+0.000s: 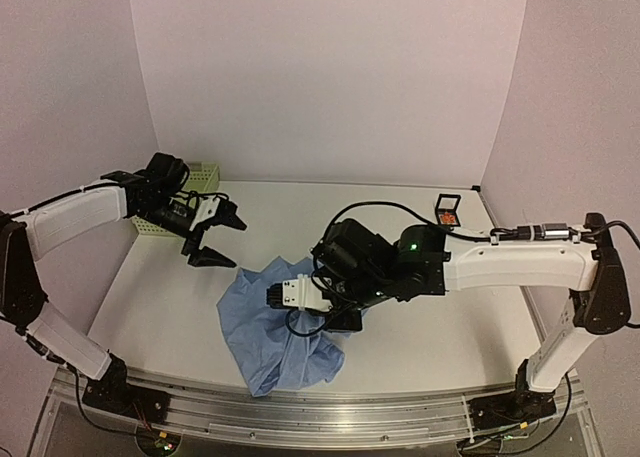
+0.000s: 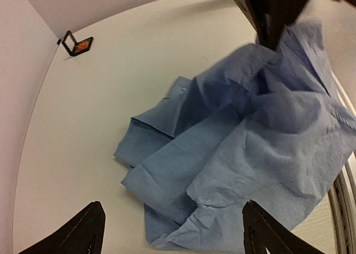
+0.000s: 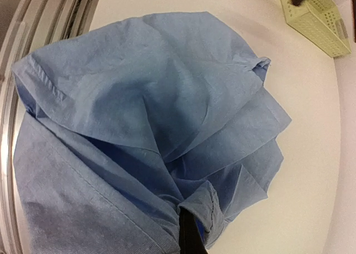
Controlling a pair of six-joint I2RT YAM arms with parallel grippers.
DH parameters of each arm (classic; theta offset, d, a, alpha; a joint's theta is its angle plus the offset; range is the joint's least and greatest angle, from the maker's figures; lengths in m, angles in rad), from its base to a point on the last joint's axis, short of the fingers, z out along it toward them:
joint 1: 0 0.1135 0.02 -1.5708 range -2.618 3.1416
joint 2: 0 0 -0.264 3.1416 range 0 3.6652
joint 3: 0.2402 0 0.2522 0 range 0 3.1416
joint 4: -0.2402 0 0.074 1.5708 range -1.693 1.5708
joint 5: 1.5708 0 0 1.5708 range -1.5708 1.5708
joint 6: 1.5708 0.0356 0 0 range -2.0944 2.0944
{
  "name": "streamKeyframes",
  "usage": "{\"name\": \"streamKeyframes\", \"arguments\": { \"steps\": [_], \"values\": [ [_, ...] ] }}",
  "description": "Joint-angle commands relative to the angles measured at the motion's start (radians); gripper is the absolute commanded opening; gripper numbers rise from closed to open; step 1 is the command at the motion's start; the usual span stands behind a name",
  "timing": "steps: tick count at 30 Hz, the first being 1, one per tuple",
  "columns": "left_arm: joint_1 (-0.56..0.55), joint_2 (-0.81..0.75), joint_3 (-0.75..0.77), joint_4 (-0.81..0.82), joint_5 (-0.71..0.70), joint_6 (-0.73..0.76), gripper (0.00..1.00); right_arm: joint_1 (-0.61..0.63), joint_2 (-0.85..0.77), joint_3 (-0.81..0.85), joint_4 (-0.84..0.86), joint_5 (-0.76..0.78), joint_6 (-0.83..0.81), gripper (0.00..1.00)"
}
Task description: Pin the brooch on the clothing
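Two grippers, two different states. Right gripper [image 1: 335, 320] is held above mid-table, jaws clamped on a bunched fold of the crumpled light blue fabric shirt [image 1: 275, 327]. The right wrist view shows both dark fingers shut together with cloth gathered tight against them. The shirt lies in a heap at centre, its bulk slumped on the white tabletop [image 1: 160, 307] toward the near edge.

Left gripper [image 1: 214, 239] hangs above the table just left of the shirt, jaws spread wide, clear of the cloth. In the left wrist view its two dark fingers [image 2: 83, 232] frame the shirt [image 2: 250, 143] from the bottom corners.

Tiny orange brooch [image 1: 447, 218] sits inside a small black square box frame [image 1: 440, 202] at the far right of the table, close to the back corner. It is well apart from both grippers and from the shirt. The left wrist view shows it as an orange fleck [image 2: 83, 44] in the frame.

Pale green slotted plastic basket [image 1: 205, 175] stands at far left, behind the left gripper.
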Motion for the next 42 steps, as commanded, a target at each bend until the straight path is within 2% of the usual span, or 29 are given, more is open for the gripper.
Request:
{"name": "streamKeyframes", "arguments": {
  "steps": [1,9,12,14,19,21,24,27,29,30,34,36,39,42],
  "values": [
    [-0.048,-0.087,-0.082,-0.102,-0.09,0.268,0.85,-0.075,0.006,0.055,0.148,0.005,0.171,0.0],
    [-0.16,-0.236,-0.341,0.119,-0.15,0.327,0.92,-0.152,0.011,0.074,0.239,-0.097,0.306,0.0],
    [-0.218,-0.262,-0.421,0.273,-0.179,0.254,0.93,-0.155,0.004,0.061,0.262,-0.102,0.312,0.0],
    [-0.245,-0.241,-0.432,0.377,-0.202,0.189,0.91,-0.157,0.005,0.061,0.266,-0.109,0.315,0.0],
    [-0.262,-0.182,-0.367,0.36,-0.197,0.148,0.82,-0.157,0.002,0.06,0.269,-0.108,0.316,0.0],
    [-0.265,-0.179,-0.366,0.366,-0.197,0.15,0.74,-0.156,0.002,0.06,0.269,-0.111,0.318,0.0],
    [-0.266,-0.171,-0.356,0.341,-0.198,0.158,0.54,-0.157,0.0,0.063,0.269,-0.112,0.324,0.0],
    [-0.266,-0.168,-0.343,0.318,-0.198,0.158,0.27,-0.161,-0.011,0.064,0.27,-0.098,0.332,0.0],
    [-0.265,-0.169,-0.326,0.331,-0.211,0.103,0.07,-0.176,-0.023,0.069,0.269,-0.089,0.355,0.0],
    [-0.266,-0.165,-0.311,0.348,-0.23,0.049,0.01,-0.189,-0.03,0.073,0.269,-0.083,0.373,0.0],
    [-0.241,-0.114,-0.198,0.438,-0.367,-0.202,0.0,-0.245,-0.056,0.136,0.269,-0.045,0.425,0.0],
    [-0.184,-0.065,-0.074,0.453,-0.387,-0.362,0.0,-0.273,-0.067,0.192,0.268,-0.004,0.429,0.0],
    [-0.058,0.029,0.194,0.438,-0.402,-0.602,0.0,-0.311,-0.063,0.336,0.268,0.071,0.409,0.0],
    [0.027,0.114,0.503,0.387,-0.426,-0.753,0.0,-0.333,-0.035,0.517,0.268,0.127,0.363,0.0]
  ]
}}
